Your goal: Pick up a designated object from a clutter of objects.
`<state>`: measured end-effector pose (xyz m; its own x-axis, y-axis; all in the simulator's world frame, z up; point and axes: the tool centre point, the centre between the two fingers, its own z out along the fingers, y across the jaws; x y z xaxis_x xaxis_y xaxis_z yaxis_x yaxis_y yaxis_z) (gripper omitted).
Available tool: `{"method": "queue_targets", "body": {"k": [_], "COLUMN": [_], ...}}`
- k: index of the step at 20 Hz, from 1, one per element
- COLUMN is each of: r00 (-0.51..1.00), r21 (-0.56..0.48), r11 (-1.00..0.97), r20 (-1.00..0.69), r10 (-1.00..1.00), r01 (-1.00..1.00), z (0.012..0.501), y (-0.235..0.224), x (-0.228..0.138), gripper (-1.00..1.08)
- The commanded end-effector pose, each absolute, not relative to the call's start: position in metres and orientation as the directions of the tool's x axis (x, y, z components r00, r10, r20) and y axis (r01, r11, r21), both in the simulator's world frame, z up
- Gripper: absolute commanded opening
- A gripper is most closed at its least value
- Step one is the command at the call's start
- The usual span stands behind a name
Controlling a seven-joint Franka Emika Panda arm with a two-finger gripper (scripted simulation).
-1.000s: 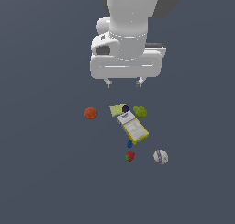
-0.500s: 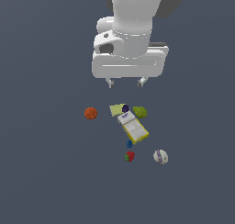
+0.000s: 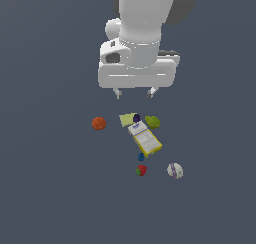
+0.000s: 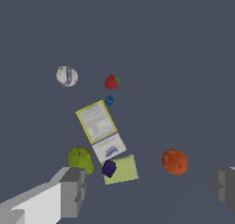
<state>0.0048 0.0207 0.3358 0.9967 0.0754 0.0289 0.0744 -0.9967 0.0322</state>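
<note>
Since a second ago we barely shift: our gripper (image 3: 135,93) hangs high with jaws apart. We are still approaching; next we must centre over the orange ball (image 3: 99,123), lying apart from the clutter (image 3: 144,138) on the exterior view's left.

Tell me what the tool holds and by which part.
Nothing. The tool hangs open above the clutter, and the orange lies untouched on the surface.

The gripper (image 3: 135,92) hung open above the clutter; the orange ball (image 3: 99,123) lay apart toward the exterior view's left; the yellow-edged box (image 3: 148,141) sat near the green lump (image 3: 152,121).
</note>
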Motion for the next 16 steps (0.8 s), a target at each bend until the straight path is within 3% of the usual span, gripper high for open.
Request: {"method": "queue_targets", "body": {"k": [1, 16], "r00": [0.998, 0.997], "r21": [0.028, -0.009], "r11": [-0.998, -0.997], "r20": [0.027, 0.013], "r10": [0.065, -0.08], "r01": [0.064, -0.08], "z": [0.325, 0.198], "y": [0.013, -0.079], "x": [0.005, -0.025], "gripper": [1.0, 1.0]}}
